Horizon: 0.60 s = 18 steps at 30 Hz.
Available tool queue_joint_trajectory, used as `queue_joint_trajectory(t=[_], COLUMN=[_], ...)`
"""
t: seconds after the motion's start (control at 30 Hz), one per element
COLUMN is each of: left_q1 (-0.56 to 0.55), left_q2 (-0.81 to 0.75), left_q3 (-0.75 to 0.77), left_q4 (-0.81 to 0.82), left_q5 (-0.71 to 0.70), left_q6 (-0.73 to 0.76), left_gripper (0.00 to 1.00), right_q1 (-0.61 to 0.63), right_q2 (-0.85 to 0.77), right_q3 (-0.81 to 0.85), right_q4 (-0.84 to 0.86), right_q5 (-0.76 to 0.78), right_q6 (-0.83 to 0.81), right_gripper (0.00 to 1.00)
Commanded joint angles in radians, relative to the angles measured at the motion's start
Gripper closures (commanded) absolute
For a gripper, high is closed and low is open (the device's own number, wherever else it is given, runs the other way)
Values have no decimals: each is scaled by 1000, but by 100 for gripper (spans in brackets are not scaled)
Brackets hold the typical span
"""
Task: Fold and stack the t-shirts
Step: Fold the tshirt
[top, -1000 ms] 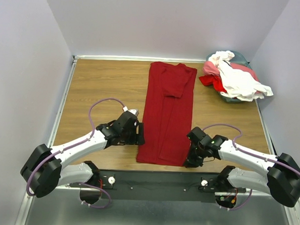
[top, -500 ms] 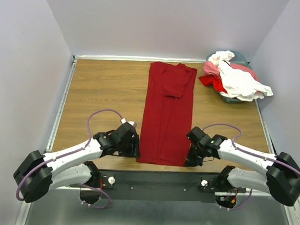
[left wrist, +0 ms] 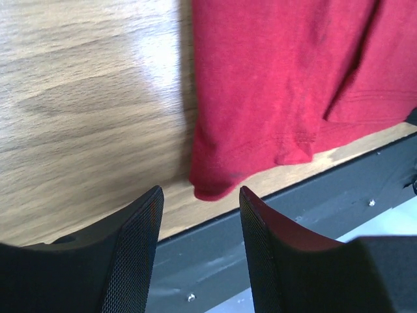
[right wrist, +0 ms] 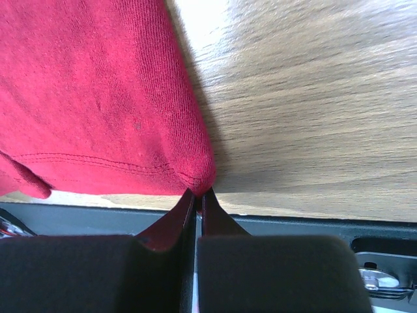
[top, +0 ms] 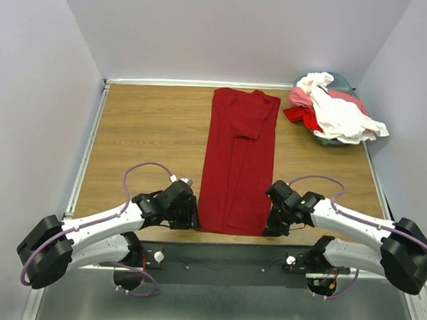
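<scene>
Down the middle of the table (top: 144, 128) lies the crimson t-shirt (top: 238, 161), folded lengthwise into a long narrow strip that runs from 12 o'clock at the far edge to 6 o'clock at the near edge. One sleeve is turned in over the top part of the strip. The near hem stops just short of the black rail (top: 223, 256) that borders the table at 6 o'clock.

At the strip's 7 o'clock corner sits the left hand (top: 190, 214), released. In its wrist view the left hand (left wrist: 199, 192) has both fingers spread, and the shirt's rounded corner (left wrist: 212, 186) lies on the wood in the mouth of that gap, touched by neither finger.

At the 5 o'clock corner sits the right hand (top: 271, 226), clenched. Its wrist view shows the right hand (right wrist: 197, 191) with the fingers pressed together to a thin slit, and the pointed tip of the shirt's hem corner (right wrist: 195, 173) is caught right at the fingertips.

Over at 2 o'clock, in the far right corner and well apart from the strip, is a loose pile (top: 333, 108) of the other t-shirts in a teal basket: a white one (top: 343, 116) on top and a pink one (top: 301, 99) at its left side.
</scene>
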Motion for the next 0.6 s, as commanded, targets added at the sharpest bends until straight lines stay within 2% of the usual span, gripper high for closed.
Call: queue_joint_trajectory(t=[0.0, 0.43, 0.57], left_q1=[-5, -6, -6], left_q2=[12, 78, 61], left_q3=[-32, -21, -42], left_q4=[65, 101, 110], left_q5=[21, 11, 19], left_q6=[-25, 6, -12], left_gripper=[42, 49, 64], right_q1=[6, 6, 6], right_q2=[-26, -63, -78], right_q3=[3, -14, -20], right_q4=[-44, -51, -53], right_q5=[73, 85, 87], right_q6=[3, 15, 16], right_gripper=[92, 92, 91])
